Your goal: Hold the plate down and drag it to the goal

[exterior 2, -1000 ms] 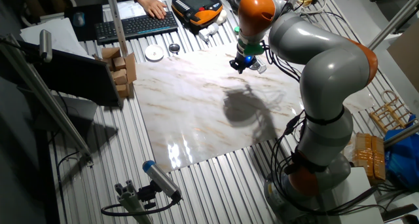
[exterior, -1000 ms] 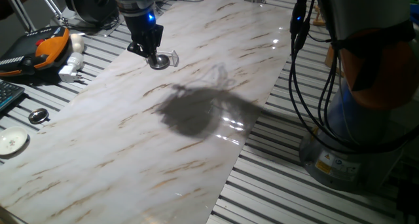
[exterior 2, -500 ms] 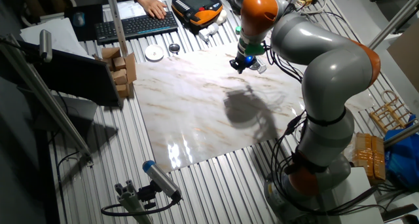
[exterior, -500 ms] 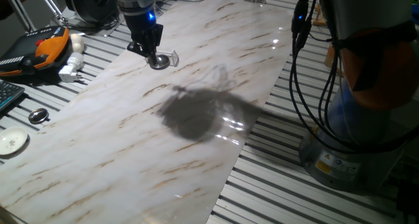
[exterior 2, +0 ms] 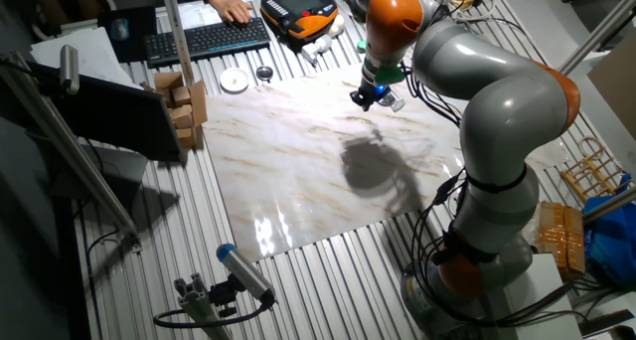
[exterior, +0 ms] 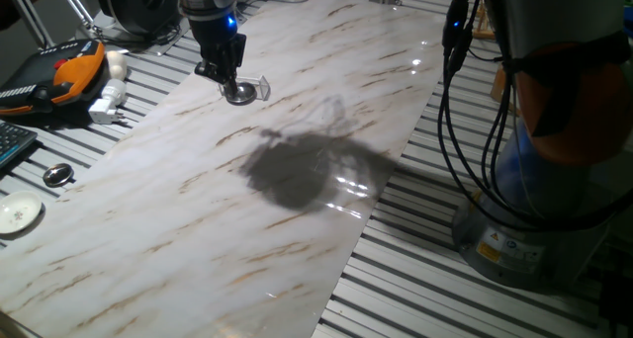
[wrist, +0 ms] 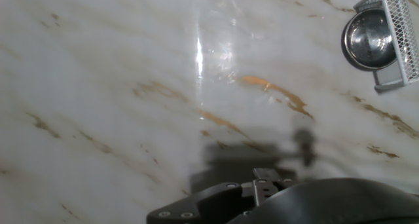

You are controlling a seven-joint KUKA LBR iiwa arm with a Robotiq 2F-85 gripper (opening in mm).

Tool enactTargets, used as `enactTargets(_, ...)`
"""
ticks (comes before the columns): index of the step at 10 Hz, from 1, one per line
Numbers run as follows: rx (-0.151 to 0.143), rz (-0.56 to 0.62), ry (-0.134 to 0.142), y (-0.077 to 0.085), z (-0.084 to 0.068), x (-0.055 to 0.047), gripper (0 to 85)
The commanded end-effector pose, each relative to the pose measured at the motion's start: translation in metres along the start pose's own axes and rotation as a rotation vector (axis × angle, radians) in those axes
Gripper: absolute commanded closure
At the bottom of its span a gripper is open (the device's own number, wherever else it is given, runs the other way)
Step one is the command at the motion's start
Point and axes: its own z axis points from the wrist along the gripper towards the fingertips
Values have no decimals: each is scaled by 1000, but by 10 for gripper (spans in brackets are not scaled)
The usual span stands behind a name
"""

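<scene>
Far left in one fixed view, off the marble slab: flat white round disc (exterior: 18, 212), then small dark-centred metal disc (exterior: 57, 175), both on the ribbed metal table (exterior: 415, 279); behind them an orange/black handheld pendant (exterior: 61, 69) and a white plug adapter (exterior: 107, 103). On the white marble-patterned slab (exterior: 198, 219), near its far edge, sits the small round shiny silver metal plate (exterior: 240, 94), w/ the black two-finger gripper (exterior: 229, 81) well above the slab and off to one side, tips down; no contact with the plate. Gripper spread vs pressed together: pressed together, nothing between the fingers. Just right of the plate, touching or nearly so, the small clear-plastic bracket goal (exterior: 259, 85). Hand view: plate (wrist: 368, 40) at top right, empty inside, lying against a perforated grey-white bracket wall (wrist: 400, 34); can't tell if it's fully inside. Other fixed view: grey/orange arm (exterior 2: 497, 101) bends over the slab; keyboard (exterior 2: 204, 39) and cardboard boxes (exterior 2: 184, 106) at the slab's far side, well apart from the plate.
</scene>
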Motion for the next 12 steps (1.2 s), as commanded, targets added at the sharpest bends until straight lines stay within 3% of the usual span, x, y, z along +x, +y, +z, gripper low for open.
enactTargets(1,-4,0,1,0,0,0,850)
enactTargets(12,3,17,-5,0,0,0,850)
